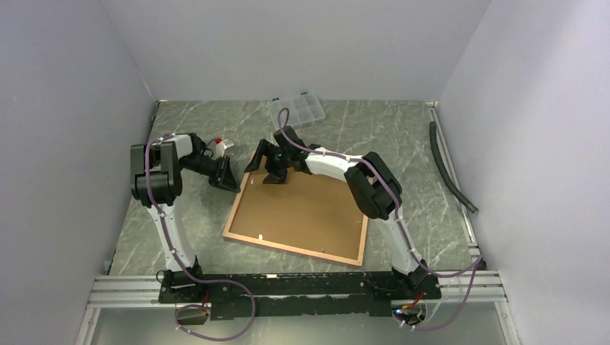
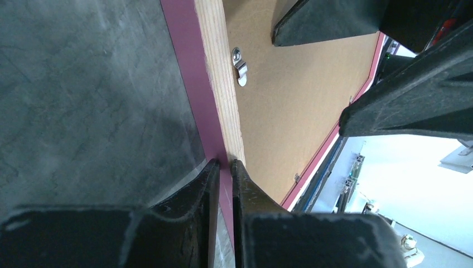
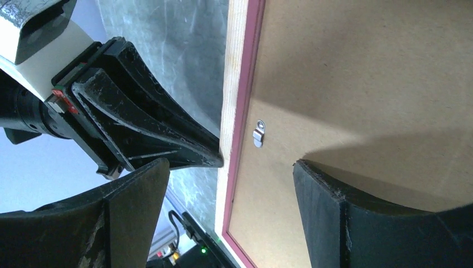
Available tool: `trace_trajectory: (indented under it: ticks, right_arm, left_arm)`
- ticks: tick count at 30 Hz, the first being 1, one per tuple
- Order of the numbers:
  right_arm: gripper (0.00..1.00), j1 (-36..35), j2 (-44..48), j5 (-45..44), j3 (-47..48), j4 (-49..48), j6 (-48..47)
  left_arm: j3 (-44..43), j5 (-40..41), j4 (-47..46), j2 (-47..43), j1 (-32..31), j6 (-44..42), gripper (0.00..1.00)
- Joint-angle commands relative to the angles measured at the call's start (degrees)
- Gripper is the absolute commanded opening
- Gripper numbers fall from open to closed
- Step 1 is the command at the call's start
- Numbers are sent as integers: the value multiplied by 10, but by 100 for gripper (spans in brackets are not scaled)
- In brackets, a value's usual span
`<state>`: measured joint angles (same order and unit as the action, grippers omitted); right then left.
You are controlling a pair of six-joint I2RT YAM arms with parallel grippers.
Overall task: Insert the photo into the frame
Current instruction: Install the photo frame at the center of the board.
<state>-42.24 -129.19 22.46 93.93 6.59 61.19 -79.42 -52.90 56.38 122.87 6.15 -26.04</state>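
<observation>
The left gripper (image 2: 224,163) is almost clenched, with only a sliver between its fingers. Its tips sit on the pink border of the frame (image 1: 288,250), and whether they nip that lip cannot be told. The right gripper (image 3: 226,170) is released and wide, 1 finger over the table (image 1: 403,144) and 1 over the backing board (image 1: 302,215), straddling the same short side. A metal clip (image 3: 257,134) lies between those 2 fingers, so the right arm looks the nearer to it. The frame lies face down in the middle of the top view, long axis running left to right, with both grippers at its upper left corner. The photo cannot be seen; if it is in place, it is under the board
</observation>
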Motion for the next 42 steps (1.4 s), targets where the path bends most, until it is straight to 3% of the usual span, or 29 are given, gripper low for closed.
trace_trajectory:
  ticks: [1, 42]
  right_arm:
    - [85, -14, -19, -32, 29, -28, 27]
    - [80, -34, -93, -50, 103, -23, 47]
  left_arm:
    - [19, 28, -41, -8, -9, -8, 13]
    - [27, 25, -42, -12, -9, -17, 8]
